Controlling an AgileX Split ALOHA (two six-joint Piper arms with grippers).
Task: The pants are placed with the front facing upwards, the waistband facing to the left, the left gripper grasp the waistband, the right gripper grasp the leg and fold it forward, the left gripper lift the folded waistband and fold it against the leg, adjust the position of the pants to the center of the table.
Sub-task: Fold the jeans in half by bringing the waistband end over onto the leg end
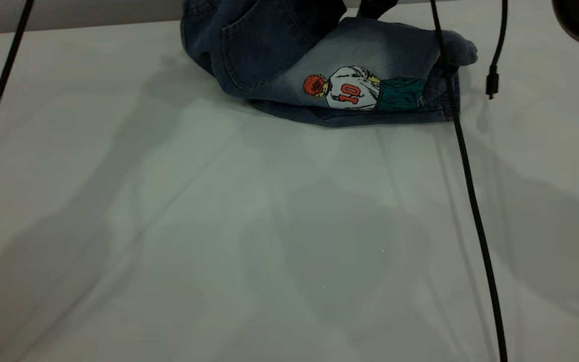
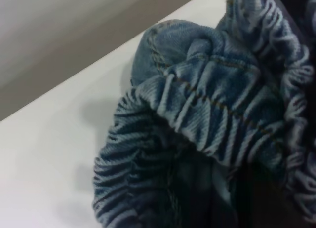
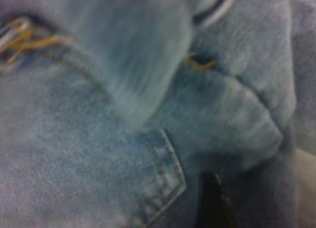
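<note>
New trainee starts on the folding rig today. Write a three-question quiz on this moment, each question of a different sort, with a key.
1. True or false: the pants lie spread flat at the centre of the table.
2. Multiple choice: what number does the printed figure on the pants wear? A) 7 B) 10 C) 23
3. Short answer: which part of the pants fills the left wrist view?

Key
1. False. They are bunched at the table's far edge in the exterior view.
2. B.
3. The ruched waistband, gathered in folds with the table's edge behind it.
</note>
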